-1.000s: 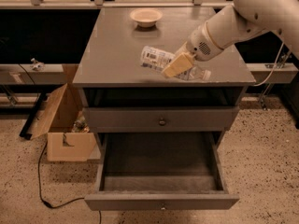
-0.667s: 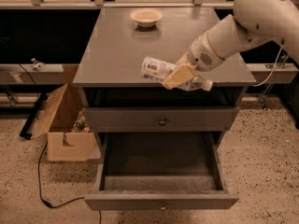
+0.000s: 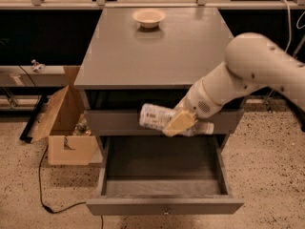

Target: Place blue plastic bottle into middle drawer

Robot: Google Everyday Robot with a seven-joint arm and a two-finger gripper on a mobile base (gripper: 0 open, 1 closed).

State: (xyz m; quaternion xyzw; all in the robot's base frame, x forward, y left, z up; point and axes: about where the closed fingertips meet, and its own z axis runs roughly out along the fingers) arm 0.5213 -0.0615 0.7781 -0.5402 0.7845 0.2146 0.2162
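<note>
Bottle (image 3: 155, 116) lies sideways in our gripper (image 3: 172, 124), its fingers (image 3: 181, 121) clamped round it, and we hold both above the open drawer (image 3: 164, 206).

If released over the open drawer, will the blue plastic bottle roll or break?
It would probably roll: the blue plastic bottle lies sideways in the gripper above the open middle drawer, and its body looks round. It is likely light and not fragile, being small clear plastic.
</note>
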